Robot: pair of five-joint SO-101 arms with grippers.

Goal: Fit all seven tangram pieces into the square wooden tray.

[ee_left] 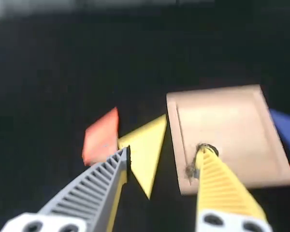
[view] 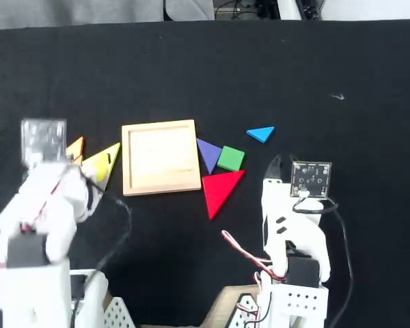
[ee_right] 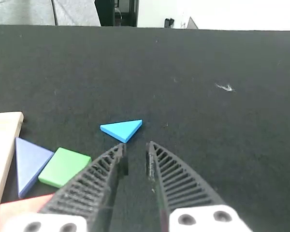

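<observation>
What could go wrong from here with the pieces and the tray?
1. The open left gripper has one finger over the tray and the other beside the yellow triangle. Lowering it like this and then closing might catch the tray and shift it.
2. The purple triangle, green square and red triangle lie crowded together. Picking one could nudge the others.

The tray [view: 158,158] lies mid-table. Just beside its left edge lies the left-hand triangle [view: 102,162], with another piece [view: 76,146] beyond. At its right edge lies a medium triangle [view: 208,153], then the square piece [view: 231,158]. The large triangle [view: 221,188] lies in front of both, and the small triangle [view: 261,134] lies apart, behind to the right.
</observation>
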